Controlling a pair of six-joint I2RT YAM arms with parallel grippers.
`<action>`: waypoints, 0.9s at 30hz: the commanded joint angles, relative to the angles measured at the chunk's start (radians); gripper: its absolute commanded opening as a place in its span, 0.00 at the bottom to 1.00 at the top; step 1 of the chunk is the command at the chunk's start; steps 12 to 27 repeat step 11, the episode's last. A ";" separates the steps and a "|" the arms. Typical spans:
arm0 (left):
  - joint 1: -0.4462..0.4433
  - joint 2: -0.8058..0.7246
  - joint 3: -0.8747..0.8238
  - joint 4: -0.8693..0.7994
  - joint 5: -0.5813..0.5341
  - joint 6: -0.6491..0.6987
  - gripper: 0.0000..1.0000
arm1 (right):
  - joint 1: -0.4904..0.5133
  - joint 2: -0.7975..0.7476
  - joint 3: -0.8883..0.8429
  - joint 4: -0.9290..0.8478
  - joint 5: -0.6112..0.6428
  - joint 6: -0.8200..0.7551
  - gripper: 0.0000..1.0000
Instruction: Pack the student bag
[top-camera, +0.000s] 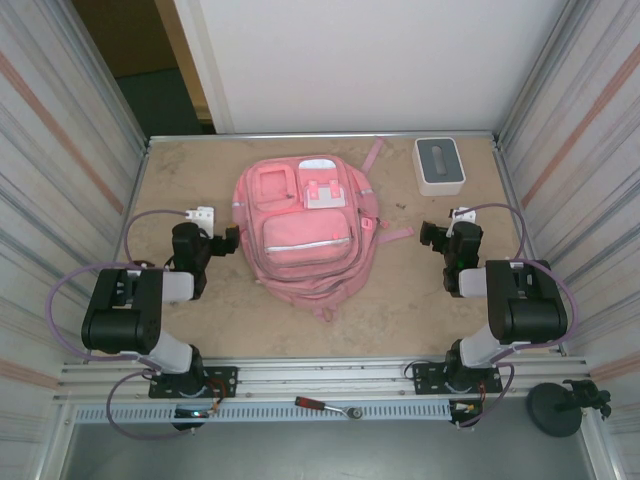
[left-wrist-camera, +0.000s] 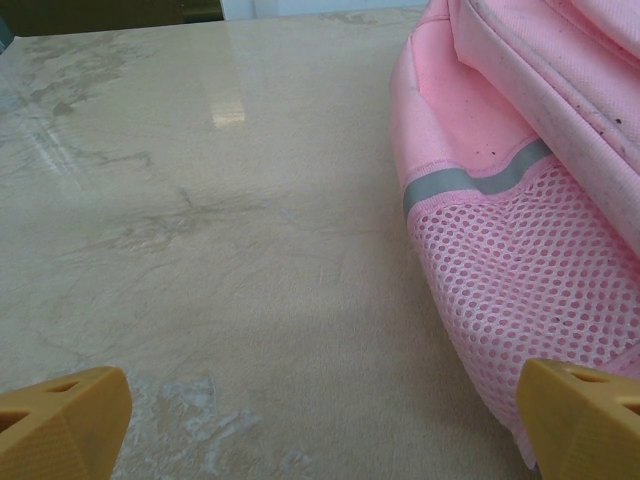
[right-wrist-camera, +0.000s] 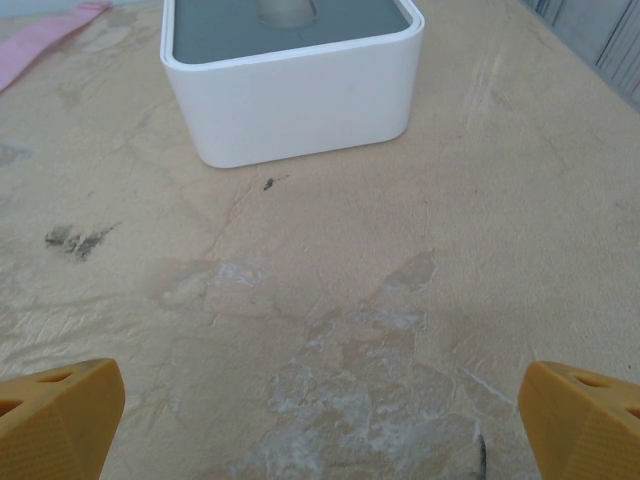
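Observation:
The student bag (top-camera: 305, 225), a large pink backpack, lies flat in the middle of the table with its zipped front pockets facing up. My left gripper (top-camera: 230, 240) is open just left of the bag, low over the table. In the left wrist view the bag's mesh side pocket (left-wrist-camera: 520, 270) reaches the right fingertip (left-wrist-camera: 585, 420), and bare table lies between the fingers of the left gripper (left-wrist-camera: 325, 430). My right gripper (top-camera: 432, 236) is open to the right of the bag, apart from it. Nothing lies between the fingers of the right gripper (right-wrist-camera: 320, 425).
A small white box with a grey top (top-camera: 439, 165) (right-wrist-camera: 290, 85) stands at the back right, ahead of the right gripper. A pink strap end (right-wrist-camera: 50, 40) lies left of it. Corrugated walls close both sides. A red-handled tool (top-camera: 325, 405) rests on the front rail.

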 joint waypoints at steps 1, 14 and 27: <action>0.008 -0.003 0.016 0.004 0.011 0.010 0.99 | -0.006 -0.004 0.019 0.021 -0.013 -0.006 0.99; 0.007 -0.003 0.014 0.005 0.013 0.010 0.99 | -0.006 -0.005 0.018 0.020 -0.013 -0.006 0.99; 0.007 -0.003 0.014 0.005 0.013 0.010 0.99 | -0.006 -0.005 0.018 0.020 -0.013 -0.006 0.99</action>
